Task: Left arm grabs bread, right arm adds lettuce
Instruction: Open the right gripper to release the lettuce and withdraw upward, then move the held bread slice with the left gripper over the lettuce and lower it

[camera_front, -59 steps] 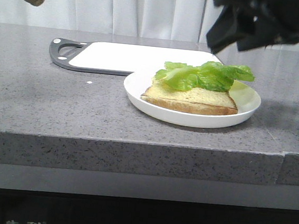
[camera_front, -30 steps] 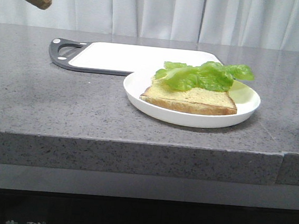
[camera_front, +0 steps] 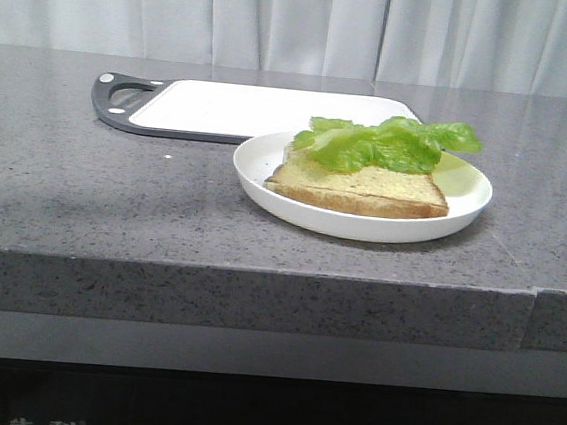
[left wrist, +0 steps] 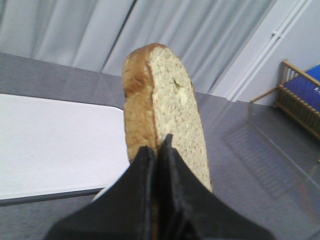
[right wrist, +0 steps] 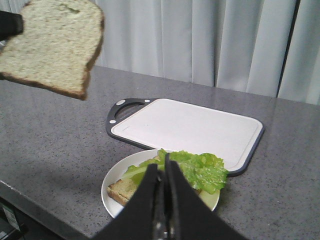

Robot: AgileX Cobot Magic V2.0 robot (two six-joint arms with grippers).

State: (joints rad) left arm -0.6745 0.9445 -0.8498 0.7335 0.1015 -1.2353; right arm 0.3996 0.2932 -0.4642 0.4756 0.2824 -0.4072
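Observation:
My left gripper (left wrist: 157,145) is shut on the bread (left wrist: 170,100), a thick slice with a golden-brown crust and a pale face, held in the air by its lower edge. The bread also shows in the right wrist view (right wrist: 50,47), high above the counter's left side. The lettuce (camera_front: 390,144) lies on a second, flatter slice (camera_front: 366,192) on the white plate (camera_front: 363,225). My right gripper (right wrist: 160,162) is shut and empty, raised above the plate (right wrist: 112,192) and the lettuce (right wrist: 200,172). Neither gripper shows in the front view.
A white cutting board (camera_front: 253,109) with a dark rim and handle lies behind the plate, also seen in the wrist views (right wrist: 190,125) (left wrist: 50,145). The grey counter's front edge (camera_front: 258,270) runs below the plate. A wooden rack (left wrist: 300,107) stands far off.
The held bread has left the front view's top left corner. The right gripper left the top right corner a second or two ago. Plate, slice and lettuce have not moved.

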